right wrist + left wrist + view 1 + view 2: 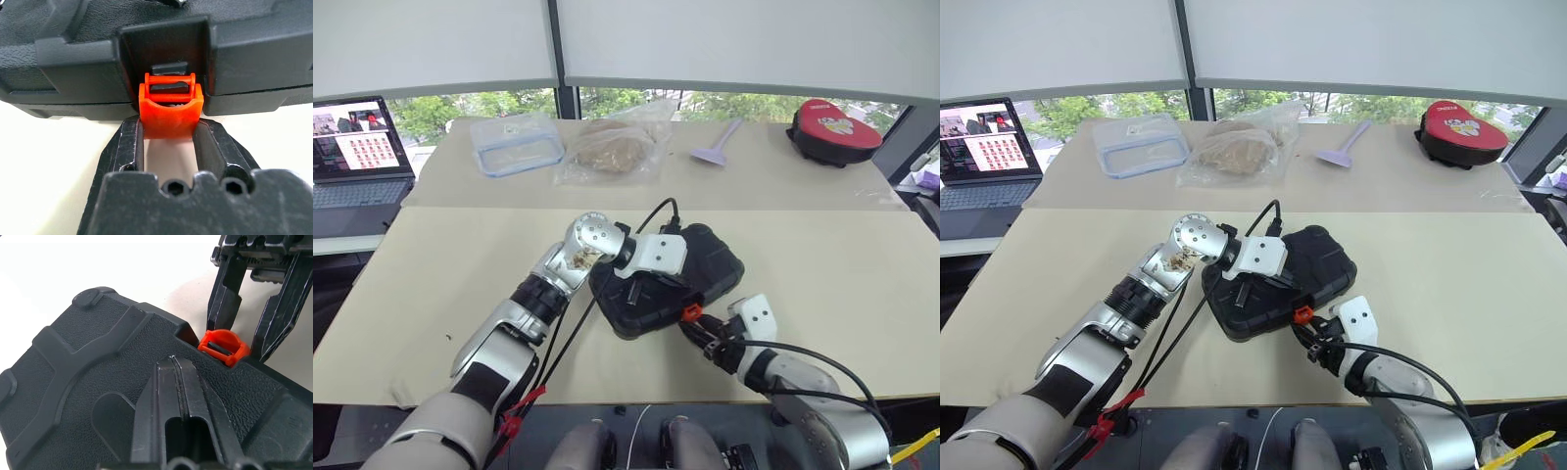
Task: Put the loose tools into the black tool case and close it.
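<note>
Tool-wise, the right tool (167, 142) has its two fingers straddling the little orange latch (170, 115) on the front edge of the black tool case (671, 279), one finger on each side, pinching the lower part of the tab. That grip makes sense to me: the lid is already down, so the latch is the last bit, and holding it by both sides lets the wrist swing it up onto the catch instead of just shoving at it. From the right wrist view the tab looks like it's hanging out from the case and not snapped flat yet, so I'd call the job nearly done but not locked.

Meanwhile the left tool (177, 396) has its fingers pressed together and is resting on top of the lid, near the latch side. Pretty sure it's there as a hold-down, so the case doesn't skate across the counter (440, 264) or pop back open while the other side works the latch.

No loose tools lying on the counter that I can spot, so presumably they're inside. Main risk: the tab slipping out of the pinch.
</note>
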